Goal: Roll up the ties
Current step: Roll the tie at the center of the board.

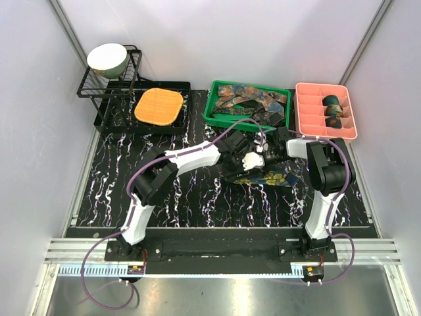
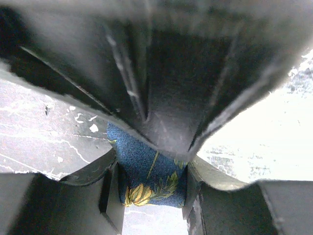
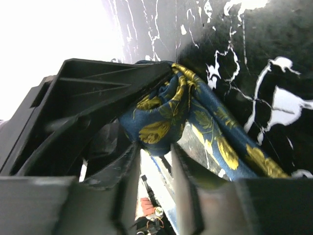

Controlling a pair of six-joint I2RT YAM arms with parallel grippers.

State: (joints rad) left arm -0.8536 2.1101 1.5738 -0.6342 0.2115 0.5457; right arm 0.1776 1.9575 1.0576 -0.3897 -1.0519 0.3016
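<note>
navy tie [image 2: 146, 169] is sitting pinched between the left gripper [image 2: 151, 166] fingers. right gripper [image 3: 155, 164] fingers are standing slightly apart, gripping nothing; the tie's bunched end is lying just beyond their tips, its length running crosswise on the table [image 1: 191, 197].

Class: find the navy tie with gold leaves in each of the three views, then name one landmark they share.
Top external: navy tie lies right of centre, on the table.
Left wrist: bottom centre.
Right wrist: centre, trailing to lower right.
Shared landmark: black marbled table top.
</note>
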